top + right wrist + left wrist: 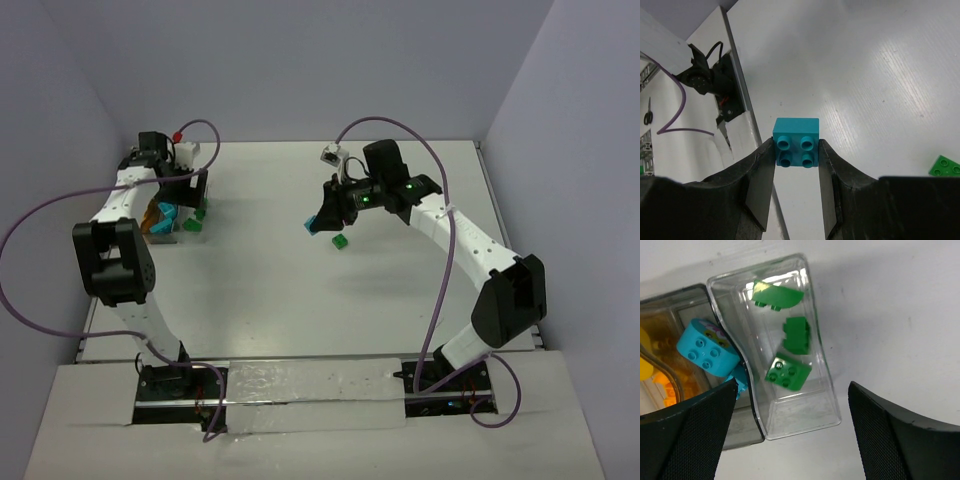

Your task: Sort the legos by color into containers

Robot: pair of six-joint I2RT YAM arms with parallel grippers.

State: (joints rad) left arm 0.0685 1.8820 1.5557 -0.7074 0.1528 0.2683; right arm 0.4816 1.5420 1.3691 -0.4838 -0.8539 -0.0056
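Left wrist view: a glossy clear tray [802, 415], rectangular, long axis running top to bottom, holds three green bricks: a curved one [775, 294], a block [797, 335] and a four-stud square [787, 372]. A smoky brown tray [670, 305] touches its left wall; a rounded teal piece [707, 347] sits there. The left gripper [792, 385] has its jaws wide apart and empty. Right wrist view: the right gripper [796, 160] is clamped on a teal brick [796, 142], studs toward the camera, above the white table [865, 75]; a loose green brick [945, 166] lies at lower right.

We see a glossy plastic teal brick [796, 142], glossy green bricks [788, 372], a shiny clear plastic tray [800, 412], matt finely textured finger pads [685, 440]
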